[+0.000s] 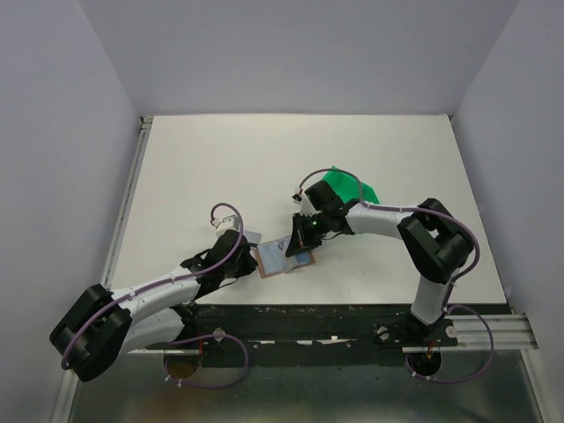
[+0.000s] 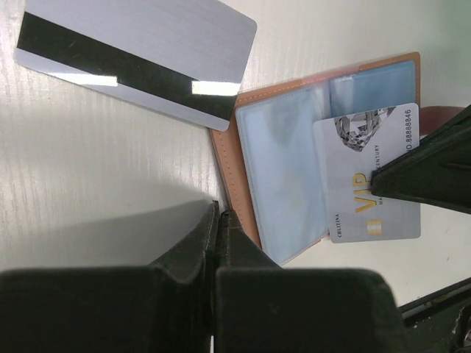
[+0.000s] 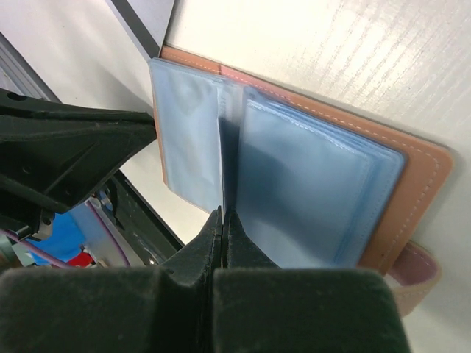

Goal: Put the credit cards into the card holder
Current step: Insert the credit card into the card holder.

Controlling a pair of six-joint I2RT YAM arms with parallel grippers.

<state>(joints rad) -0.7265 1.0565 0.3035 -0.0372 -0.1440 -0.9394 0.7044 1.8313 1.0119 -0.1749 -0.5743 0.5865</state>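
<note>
One thin, stiff, slippery VIP card point(image 2: 346, 184), right claw point(image 3: 223, 215) pinching its edge over the wallet point(image 2: 225, 169); left claw point(image 2: 218, 215) pinching the wallet's edge.

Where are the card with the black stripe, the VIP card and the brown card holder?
striped card point(image 2: 147, 70): left wrist view, black stripe.
VIP card point(image 2: 342, 158): left wrist view, pale face.
card holder point(image 2: 228, 169): left wrist view, brown leather edge.

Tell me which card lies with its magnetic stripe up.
The silver card on the table beside the card holder: its black stripe faces up. The VIP card shows its printed front, over the open holder.
</note>
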